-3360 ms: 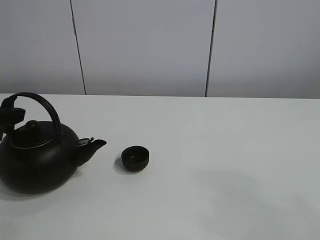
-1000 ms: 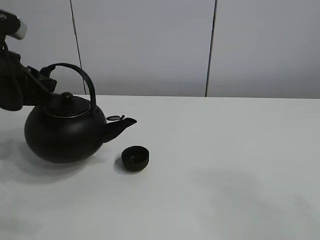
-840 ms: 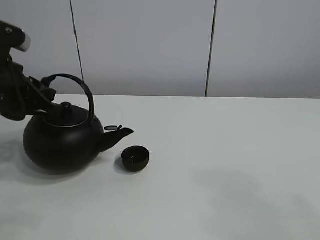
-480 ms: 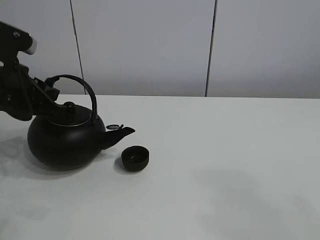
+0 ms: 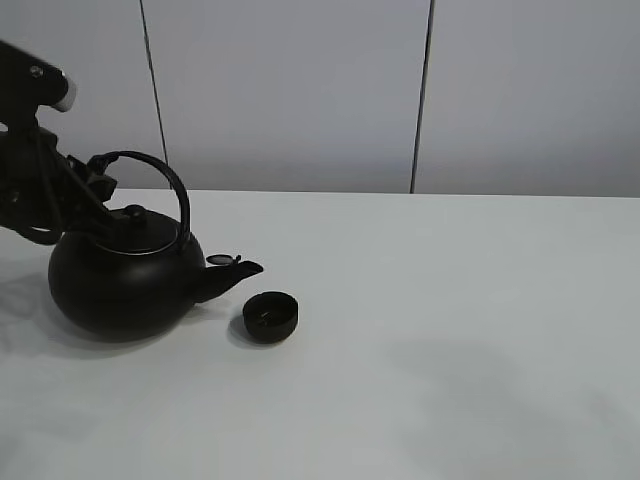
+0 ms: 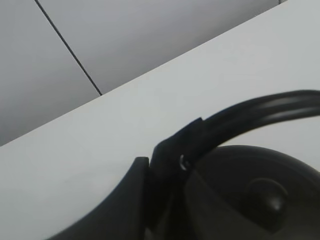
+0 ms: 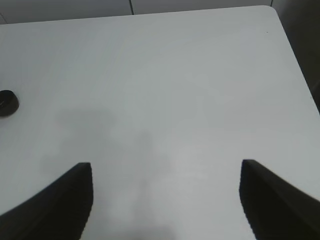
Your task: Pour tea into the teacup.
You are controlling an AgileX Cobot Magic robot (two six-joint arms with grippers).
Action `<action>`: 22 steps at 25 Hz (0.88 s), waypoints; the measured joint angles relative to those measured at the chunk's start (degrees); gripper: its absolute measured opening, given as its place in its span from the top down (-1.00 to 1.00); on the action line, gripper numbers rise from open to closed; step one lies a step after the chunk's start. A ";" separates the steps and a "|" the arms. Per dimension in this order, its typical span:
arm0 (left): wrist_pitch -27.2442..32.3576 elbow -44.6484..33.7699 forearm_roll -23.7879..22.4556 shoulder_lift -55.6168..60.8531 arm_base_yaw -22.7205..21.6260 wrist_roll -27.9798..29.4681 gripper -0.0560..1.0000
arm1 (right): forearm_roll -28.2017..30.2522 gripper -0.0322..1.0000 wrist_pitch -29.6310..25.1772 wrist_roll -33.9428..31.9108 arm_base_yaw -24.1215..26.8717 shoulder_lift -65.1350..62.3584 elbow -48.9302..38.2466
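The teacup (image 5: 270, 316) is a small black bowl on the white table (image 5: 450, 330), also seen far off in the right wrist view (image 7: 7, 102). A faint glint shows inside it; no stream of tea is visible. The black kettle (image 5: 125, 285) sits just left of the cup, nearly level. Its spout (image 5: 240, 269) ends a little above and left of the rim. My left gripper (image 5: 97, 172) is shut on the arched handle (image 6: 260, 107) at its left end (image 6: 172, 160). My right gripper (image 7: 167, 200) hangs open over bare table, out of the exterior view.
Grey wall panels (image 5: 290, 90) rise behind the table's far edge. The table's right edge (image 7: 295, 55) shows in the right wrist view. Whether the kettle rests on the table or hangs just above it, I cannot tell.
Over the last second the kettle has come down and drifted slightly left, its spout dropping closer to cup height. The teacup and the right gripper have not moved.
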State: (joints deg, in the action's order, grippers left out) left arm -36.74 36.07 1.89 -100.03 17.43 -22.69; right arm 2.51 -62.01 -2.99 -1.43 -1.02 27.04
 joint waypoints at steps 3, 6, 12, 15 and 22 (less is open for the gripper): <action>0.42 0.00 0.00 1.77 0.00 -0.11 0.70 | 0.00 -0.14 0.04 0.00 0.00 0.00 0.00; 0.32 0.00 0.00 2.84 0.00 -0.56 0.70 | 0.00 -0.14 0.04 0.00 0.00 0.00 0.00; 0.84 0.00 -0.15 2.84 0.00 -1.50 0.70 | 0.00 -0.14 0.04 0.00 0.00 0.00 0.00; 0.85 0.00 -1.30 2.84 0.00 -1.79 0.70 | 0.00 -0.14 0.04 0.00 0.00 0.00 0.00; 0.85 0.00 -1.89 2.84 0.00 -3.40 0.70 | 0.00 -0.14 0.04 0.00 0.00 0.00 0.00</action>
State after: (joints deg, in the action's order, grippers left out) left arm -35.89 36.07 0.00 -97.20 17.43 -26.09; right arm 2.51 -61.97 -2.99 -1.43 -1.02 27.04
